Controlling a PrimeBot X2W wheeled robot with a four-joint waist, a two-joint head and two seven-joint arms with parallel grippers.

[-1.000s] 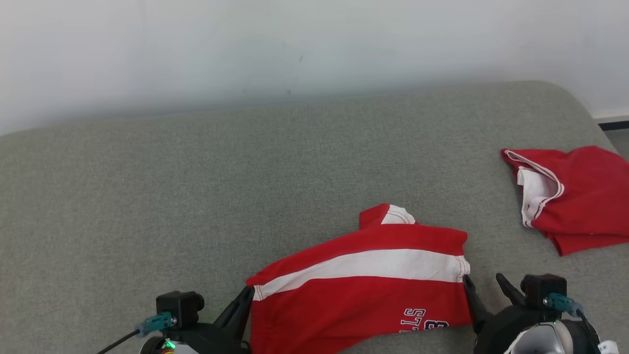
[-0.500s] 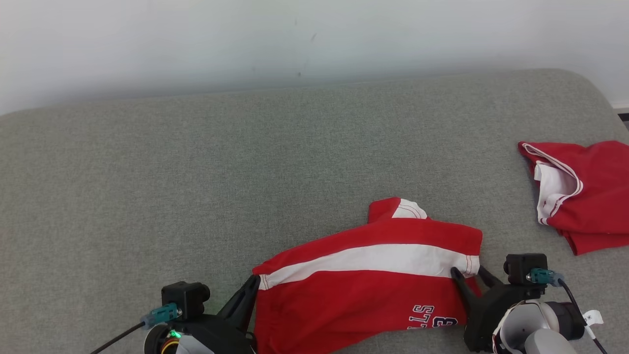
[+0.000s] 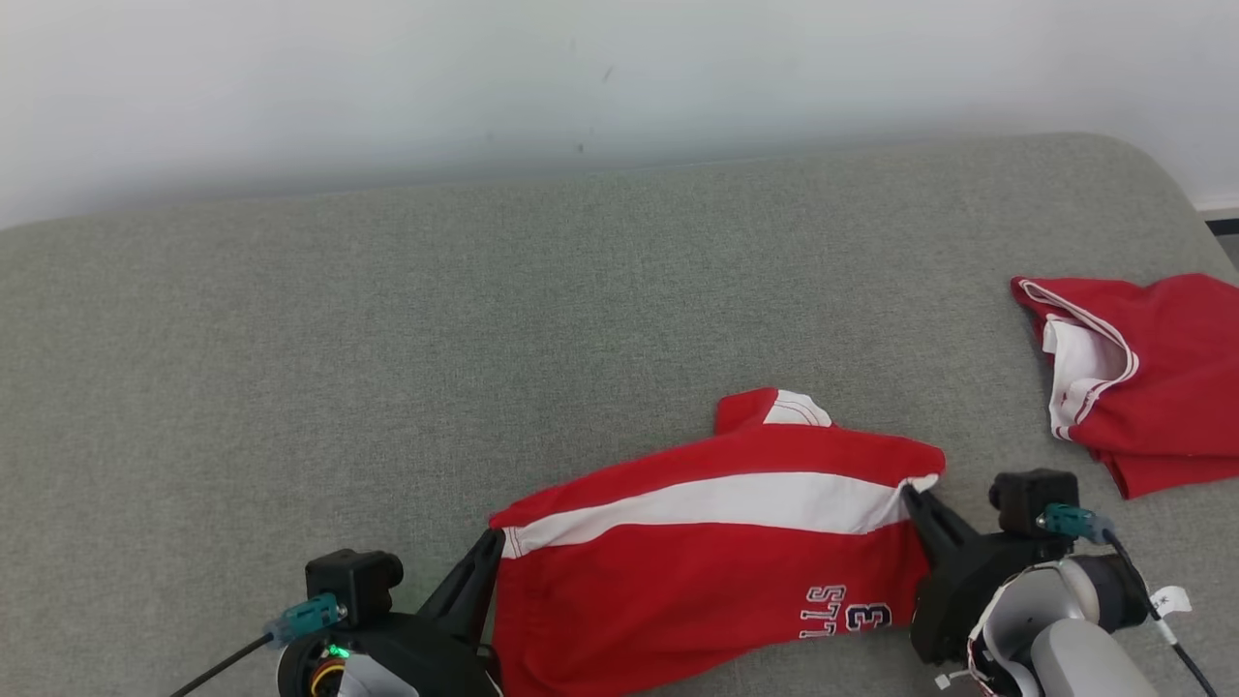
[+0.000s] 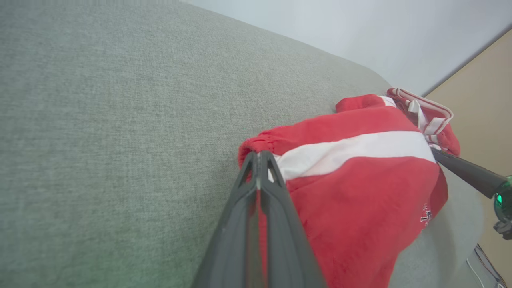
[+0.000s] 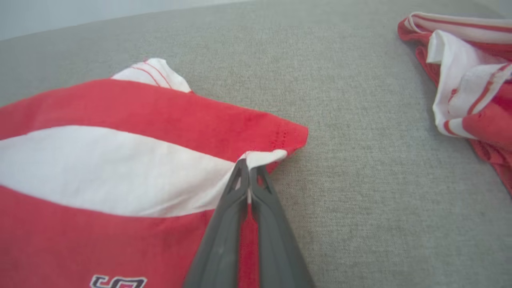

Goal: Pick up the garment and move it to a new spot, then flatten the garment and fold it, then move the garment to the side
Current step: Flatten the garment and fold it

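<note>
**Head view: both grippers clamped on opposite corners of the striped garment**

Head view first. The red fabric garment with the broad white band (image 3: 716, 571) lies on the grey upholstered cushion (image 3: 387, 339), low and right of centre, and its near edge runs off the bottom of the picture. Dark lettering and a numeral 3 show near its lower right. A small red-and-white flap pokes out from its far edge.

The left gripper (image 3: 492, 547) sits at the garment's left corner, right where the white band ends. The left wrist view confirms it: the two dark fingers are pressed together, with a sliver of red cloth caught between them.

Over to the right gripper (image 3: 910, 492) at the opposite corner. In the right wrist view its fingers are closed tight on the hem of the white band, and the cloth puckers at the tips.

Well apart to the right, a second crumpled red garment with white trim (image 3: 1152, 387) lies near the cushion's edge. A pale wall (image 3: 581, 77) stands behind.
</note>
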